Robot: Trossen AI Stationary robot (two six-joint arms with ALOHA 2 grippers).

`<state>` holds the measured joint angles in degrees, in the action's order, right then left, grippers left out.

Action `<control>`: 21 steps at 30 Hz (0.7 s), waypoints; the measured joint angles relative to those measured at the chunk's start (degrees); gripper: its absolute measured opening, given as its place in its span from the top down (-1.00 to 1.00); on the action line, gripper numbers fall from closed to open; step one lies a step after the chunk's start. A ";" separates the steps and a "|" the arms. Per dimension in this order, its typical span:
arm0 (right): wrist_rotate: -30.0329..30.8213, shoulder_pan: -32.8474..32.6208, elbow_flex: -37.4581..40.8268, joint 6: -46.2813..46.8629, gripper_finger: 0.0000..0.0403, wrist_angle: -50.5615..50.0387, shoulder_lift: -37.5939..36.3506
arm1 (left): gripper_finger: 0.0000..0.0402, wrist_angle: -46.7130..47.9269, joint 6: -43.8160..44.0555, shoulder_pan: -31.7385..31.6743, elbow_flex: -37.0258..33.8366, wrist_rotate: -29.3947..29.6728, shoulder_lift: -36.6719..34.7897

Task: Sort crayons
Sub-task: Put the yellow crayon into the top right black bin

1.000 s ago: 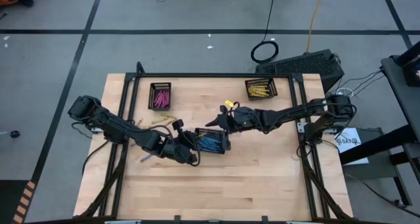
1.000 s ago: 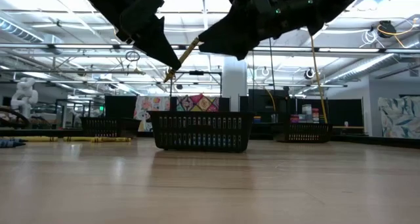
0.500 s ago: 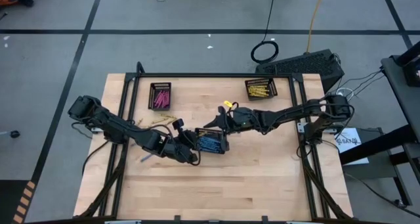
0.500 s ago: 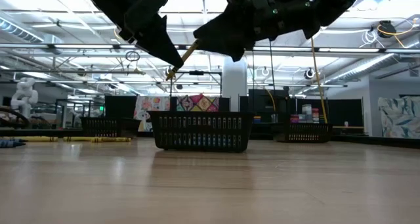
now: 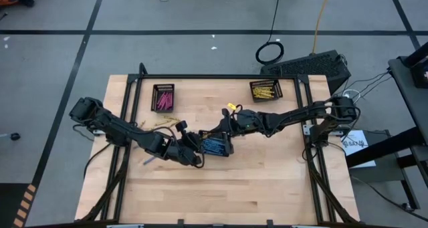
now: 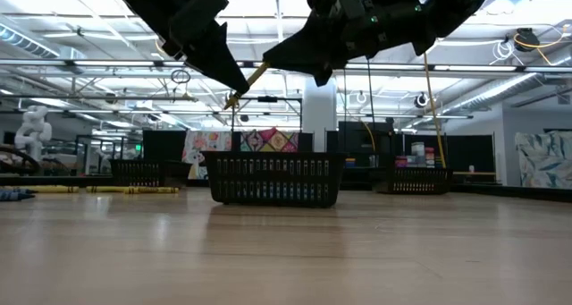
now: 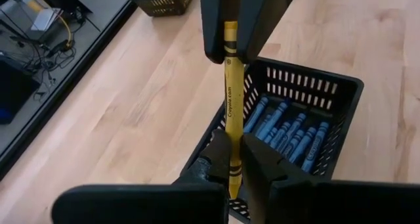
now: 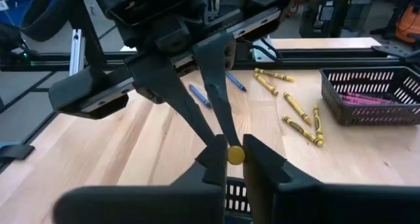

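Handover above the blue-crayon tray [image 7: 341,99]: left gripper [image 7: 235,159] and right gripper [image 8: 231,156] both clamp one yellow crayon [image 7: 230,99]; next, the left should release

Three black mesh trays [image 5: 163,97] sit on the wooden table [image 5: 267,181]; a cable coil [image 5: 270,52] lies on the floor.

crayon [image 7: 230,119] tip prob. behind end effector [image 7: 235,159]
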<state>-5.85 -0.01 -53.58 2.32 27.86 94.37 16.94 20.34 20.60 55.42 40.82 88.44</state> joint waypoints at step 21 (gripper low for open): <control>19.50 24.50 15.76 -0.19 1.00 -18.89 -26.97 | 0.01 32.69 30.14 4.24 -2.55 5.01 -3.98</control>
<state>13.65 24.49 -37.83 2.13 8.96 67.40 49.63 50.48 24.84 52.87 45.83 84.47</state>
